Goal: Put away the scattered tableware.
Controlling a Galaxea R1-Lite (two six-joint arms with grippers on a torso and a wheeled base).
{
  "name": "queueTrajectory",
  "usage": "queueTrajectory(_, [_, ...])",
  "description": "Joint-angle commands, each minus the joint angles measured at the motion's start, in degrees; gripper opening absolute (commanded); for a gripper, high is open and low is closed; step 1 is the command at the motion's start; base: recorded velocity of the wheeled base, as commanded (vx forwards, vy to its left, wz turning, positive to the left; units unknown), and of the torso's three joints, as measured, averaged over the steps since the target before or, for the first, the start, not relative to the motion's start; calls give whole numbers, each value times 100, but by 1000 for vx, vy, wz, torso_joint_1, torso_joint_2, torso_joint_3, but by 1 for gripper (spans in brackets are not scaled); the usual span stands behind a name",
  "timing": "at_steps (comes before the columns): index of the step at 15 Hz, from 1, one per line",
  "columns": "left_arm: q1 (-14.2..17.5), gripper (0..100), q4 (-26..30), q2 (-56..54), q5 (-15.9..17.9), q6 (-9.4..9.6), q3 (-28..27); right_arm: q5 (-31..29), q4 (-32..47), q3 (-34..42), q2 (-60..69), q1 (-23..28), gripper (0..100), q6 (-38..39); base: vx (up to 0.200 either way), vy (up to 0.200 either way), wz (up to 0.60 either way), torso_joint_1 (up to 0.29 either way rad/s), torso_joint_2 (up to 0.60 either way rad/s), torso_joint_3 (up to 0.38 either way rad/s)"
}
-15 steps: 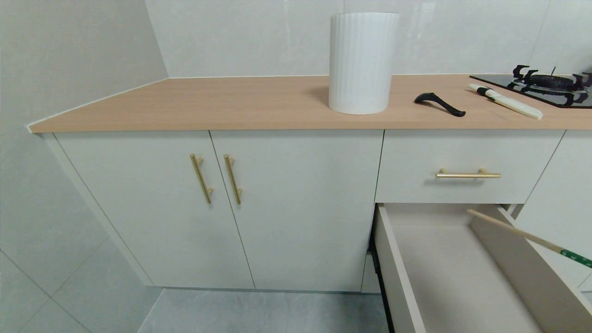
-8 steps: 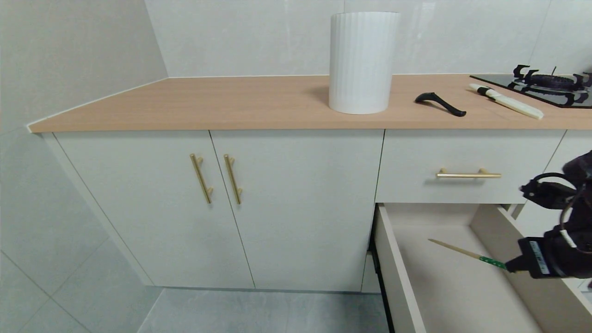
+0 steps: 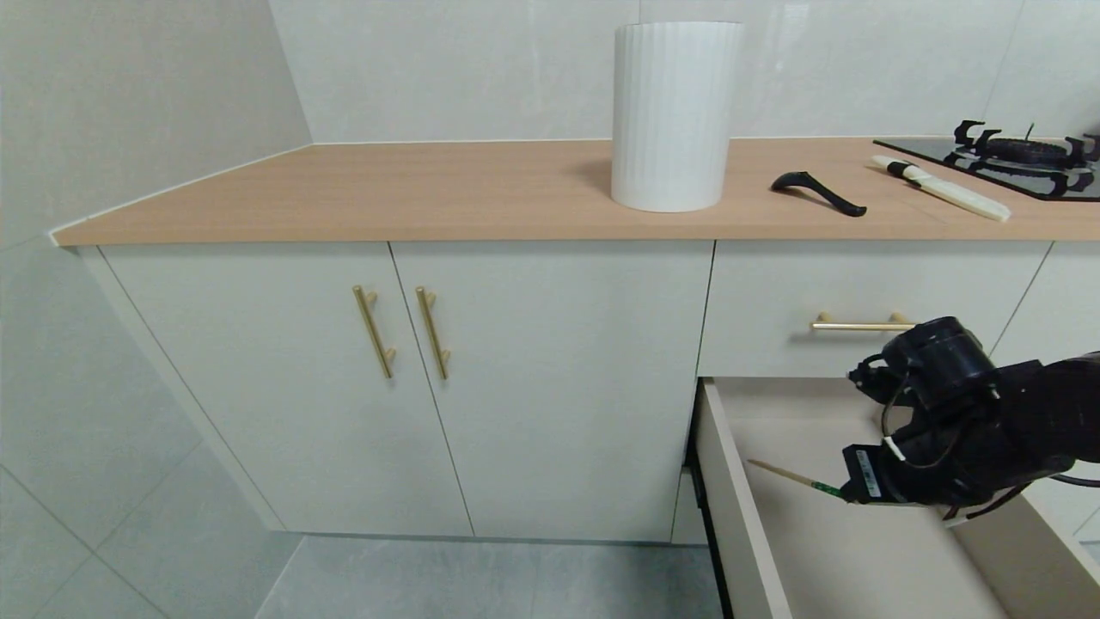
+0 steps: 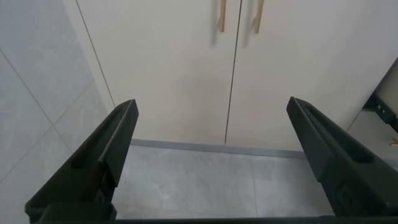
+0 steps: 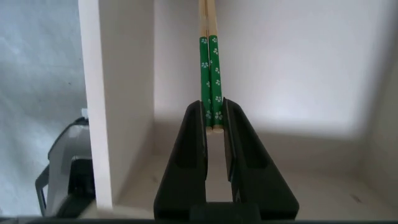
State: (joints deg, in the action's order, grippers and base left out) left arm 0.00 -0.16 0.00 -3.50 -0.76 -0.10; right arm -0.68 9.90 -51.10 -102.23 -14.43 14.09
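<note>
Left pincer (image 4: 211,112): fingers set wide apart, nothing between them. It is low and points at the two cabinet doors (image 4: 186,62) and the floor (image 4: 205,180) at their foot.

The doors (image 3: 412,387) are closed, and their gold handles (image 3: 374,331) sit side by side at the meeting edge.

Counter (image 3: 387,193), left portion: bare wood surface. Right of centre a white ribbed canister (image 3: 672,116) stands upright. Just right of it lies a black curved tool (image 3: 816,191), flat on the counter and apart from the canister. Further right a knife (image 3: 941,187) lies at an angle, its far end just beside the hob (image 3: 1023,155) at the far right corner.

Below the counter on the right, the upper drawer (image 3: 868,292) is closed. The lower drawer (image 3: 739,507) beneath it is pulled out.

The right arm enters from the right edge and reaches leftward over the lower drawer, its wrist above the drawer's right side.

Right pincer (image 3: 846,492): it points mostly down into the drawer and is clamped on a pair of chopsticks (image 3: 786,475), gripping the green-patterned end (image 5: 210,68) with the two sticks pressed together. The bare ends run leftward inside the drawer towards its left wall (image 5: 118,93). Whether the sticks touch the drawer bottom cannot be told.
</note>
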Motion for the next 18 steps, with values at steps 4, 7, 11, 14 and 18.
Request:
queueTrajectory(4, [0,100,-2,0,-2,-4,1,-11,-603,162,-1027,-95,0,67,0,0,0,0,0,0])
queueTrajectory(7, [0,100,-2,0,-2,-4,1,-11,-1007,294,-1414,-95,0,67,0,0,0,0,0,0])
queueTrajectory(11, [0,100,-2,0,-2,-4,1,-20,-1711,514,-1932,-68,0,67,0,0,0,0,0,0])
queueTrajectory(14, [0,100,-2,0,-2,-4,1,-354,-2633,716,-2424,-68,0,67,0,0,0,0,0,0])
queueTrajectory(18, [0,100,-2,0,-2,-4,1,-406,-2721,733,-2556,-33,0,59,0,0,0,0,0,0])
